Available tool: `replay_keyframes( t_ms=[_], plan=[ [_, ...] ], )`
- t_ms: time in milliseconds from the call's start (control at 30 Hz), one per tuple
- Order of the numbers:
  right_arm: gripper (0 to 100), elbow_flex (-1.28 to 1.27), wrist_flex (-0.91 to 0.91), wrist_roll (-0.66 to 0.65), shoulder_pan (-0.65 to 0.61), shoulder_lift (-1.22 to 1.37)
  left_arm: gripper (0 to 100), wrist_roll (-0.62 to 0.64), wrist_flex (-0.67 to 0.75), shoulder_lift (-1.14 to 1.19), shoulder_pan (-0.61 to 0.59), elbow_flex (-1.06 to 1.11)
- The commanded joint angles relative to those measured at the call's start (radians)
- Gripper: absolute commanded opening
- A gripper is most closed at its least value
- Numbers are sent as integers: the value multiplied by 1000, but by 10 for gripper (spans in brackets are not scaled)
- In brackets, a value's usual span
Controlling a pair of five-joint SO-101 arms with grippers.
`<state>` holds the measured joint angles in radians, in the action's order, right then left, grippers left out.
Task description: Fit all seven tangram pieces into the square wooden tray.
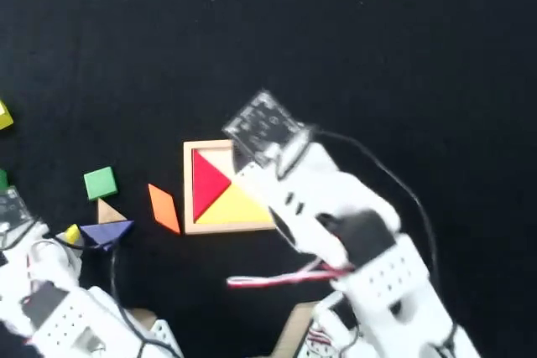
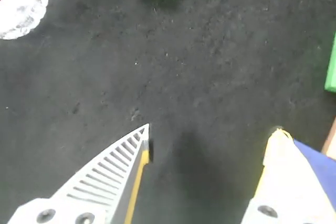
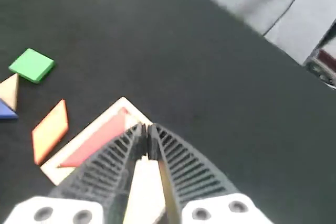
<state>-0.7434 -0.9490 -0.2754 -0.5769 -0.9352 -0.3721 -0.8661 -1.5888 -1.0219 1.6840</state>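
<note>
The square wooden tray [image 1: 188,207] holds a red triangle [image 1: 206,180] and a yellow triangle [image 1: 233,207]. My right arm [image 1: 336,215] reaches over the tray's right part. Its gripper [image 3: 146,129] is shut above the tray [image 3: 122,103], beside the red triangle [image 3: 97,139]. Left of the tray lie an orange parallelogram [image 1: 164,207], a green square [image 1: 100,182], a tan triangle [image 1: 107,210] and a blue triangle [image 1: 107,232]. My left gripper [image 2: 210,140] is open low over bare cloth, one fingertip [image 2: 276,145] right beside the blue triangle [image 2: 317,166].
A yellow block [image 1: 3,115] and a green block [image 1: 2,179] sit at the table's left edge. A red and white cable [image 1: 277,277] trails in front of the tray. Black cloth stretches bare behind and to the right of the tray.
</note>
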Motion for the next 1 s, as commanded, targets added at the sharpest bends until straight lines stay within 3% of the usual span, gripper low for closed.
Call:
replay_keyframes(
  t_ms=[0, 267, 533, 700, 967],
  plan=[
    [12, 140, -37, 11, -61, 142, 346, 64, -54, -186, -51, 18],
    [12, 349, -123, 35, -229, 487, 336, 193, -132, -215, -104, 15],
    [57, 530, -123, 302, -247, 766, 98, 236, -183, -224, -211, 15],
    [200, 622, -123, 442, -252, 897, 95, 236, -183, -219, -203, 15],
    [204, 723, -135, 858, -269, 1052, 95, 236, -183, -216, -203, 15]
  ],
)
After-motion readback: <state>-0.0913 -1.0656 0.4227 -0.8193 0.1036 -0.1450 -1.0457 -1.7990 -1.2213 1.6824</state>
